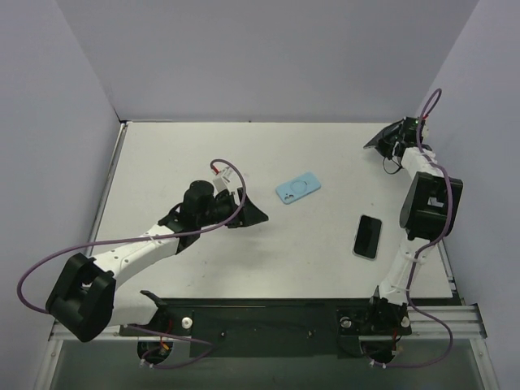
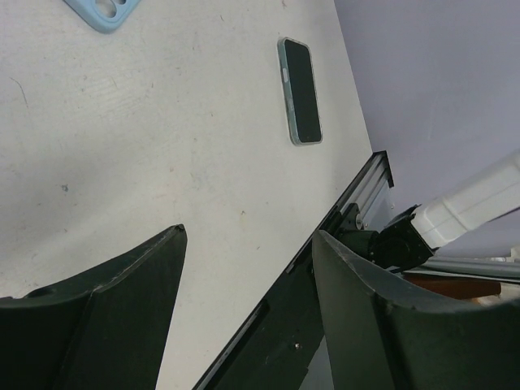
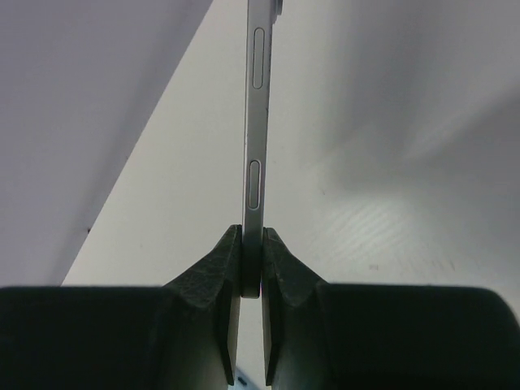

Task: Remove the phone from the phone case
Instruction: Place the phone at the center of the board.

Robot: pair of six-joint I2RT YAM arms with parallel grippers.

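Your right gripper point(image 3: 252, 246) is clenched on the slim phone point(image 3: 257, 122), held edge-on over the table's point(image 1: 203, 150) far right corner. The blue case point(image 1: 298, 189) lies mid-table, and a second phone point(image 1: 367, 236) sits near the right edge. Your left gripper point(image 1: 258, 216) hangs spread wide, bare tabletop around it.

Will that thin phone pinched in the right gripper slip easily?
Possibly: the phone shows a smooth, bare edge. The right gripper pinches only its end, so it may pivot. It looks stiff: no bend shows.

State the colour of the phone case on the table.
Phone case: light blue; top external view.
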